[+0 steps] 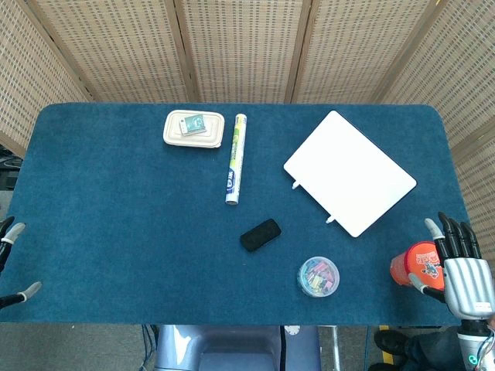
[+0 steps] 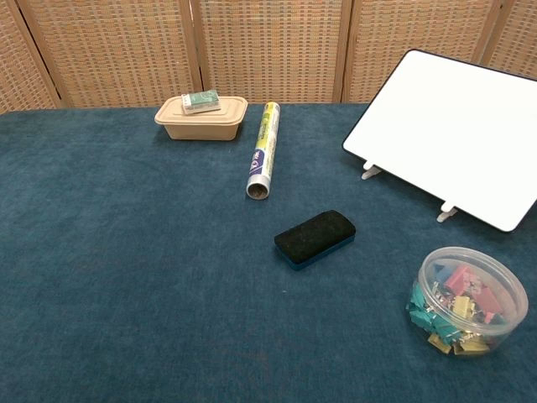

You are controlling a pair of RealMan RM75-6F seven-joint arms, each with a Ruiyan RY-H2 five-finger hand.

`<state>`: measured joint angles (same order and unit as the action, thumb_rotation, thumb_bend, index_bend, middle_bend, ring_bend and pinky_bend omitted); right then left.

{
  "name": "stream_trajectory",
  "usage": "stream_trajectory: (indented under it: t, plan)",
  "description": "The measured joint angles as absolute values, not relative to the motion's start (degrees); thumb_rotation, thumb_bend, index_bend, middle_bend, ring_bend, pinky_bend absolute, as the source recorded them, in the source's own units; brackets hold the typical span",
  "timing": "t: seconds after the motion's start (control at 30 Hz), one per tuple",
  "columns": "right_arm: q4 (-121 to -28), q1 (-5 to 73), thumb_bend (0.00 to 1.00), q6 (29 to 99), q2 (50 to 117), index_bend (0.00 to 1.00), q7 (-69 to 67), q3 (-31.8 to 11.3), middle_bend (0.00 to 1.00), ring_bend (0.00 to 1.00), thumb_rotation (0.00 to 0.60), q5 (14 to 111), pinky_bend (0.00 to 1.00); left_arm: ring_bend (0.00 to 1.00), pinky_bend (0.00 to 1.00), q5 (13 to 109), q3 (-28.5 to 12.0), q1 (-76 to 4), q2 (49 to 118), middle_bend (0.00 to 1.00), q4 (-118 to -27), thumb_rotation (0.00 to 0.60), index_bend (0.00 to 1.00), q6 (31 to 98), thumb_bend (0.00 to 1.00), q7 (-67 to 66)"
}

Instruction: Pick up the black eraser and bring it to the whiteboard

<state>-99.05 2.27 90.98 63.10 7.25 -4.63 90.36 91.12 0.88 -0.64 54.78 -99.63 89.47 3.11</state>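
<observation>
The black eraser [image 1: 260,234] [image 2: 315,238] lies flat on the blue table near its middle, with nothing touching it. The white whiteboard [image 1: 349,171] [image 2: 453,134] rests propped on small feet at the back right. My right hand [image 1: 464,267] is at the table's front right corner, well right of the eraser, its fingers straight and apart and holding nothing. Only spread fingertips of my left hand [image 1: 11,263] show at the front left edge, far from the eraser. The chest view shows neither hand.
An orange cup [image 1: 414,267] stands just left of my right hand. A clear tub of coloured clips [image 1: 319,277] [image 2: 466,302] sits right of the eraser. A white tube [image 1: 235,158] [image 2: 263,149] and a beige lidded box [image 1: 193,128] [image 2: 201,117] lie at the back.
</observation>
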Motion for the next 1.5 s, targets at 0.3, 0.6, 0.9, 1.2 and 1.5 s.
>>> stream_trajectory:
  t: [0.3,0.6,0.9,1.2,1.5]
  plan:
    - [-99.19,3.25,0.0,89.28,62.94,0.0,7.66,-4.66,0.0,0.0,0.6,90.25,0.0,0.0,0.0,90.58,0.72,-0.64,54.82,0.0,-99.89,0.6,0.0,89.31,0.0,2.82]
    - [-100.07,10.84,0.0,82.66,60.61,0.05,9.93,-7.39,0.0,0.0,0.6,93.8,0.0,0.0,0.0,88.56,0.0,-1.44,55.27,0.0,-100.59,0.6,0.0,87.54,0.0,0.7]
    - [-97.32,27.84,0.0,65.68,61.23,0.18,2.86,-11.97,0.11,0.02,0.6,96.89,0.1,0.0,0.0,85.19,-1.4,-2.43,55.65,0.0,-101.39,0.6,0.0,85.83,0.0,-1.02]
    - [-88.24,41.75,0.0,51.47,72.18,0.18,1.07,-13.0,0.15,0.08,0.6,98.1,0.19,0.0,0.0,80.77,-2.98,-3.89,55.92,0.0,-101.94,0.6,0.0,82.99,0.0,-2.71]
    - [-80.98,48.43,0.0,41.65,83.28,0.2,5.43,-11.82,0.17,0.12,0.6,94.48,0.22,0.0,0.0,77.61,-3.87,-4.95,56.14,0.0,-102.2,0.6,0.0,80.86,0.0,-4.12]
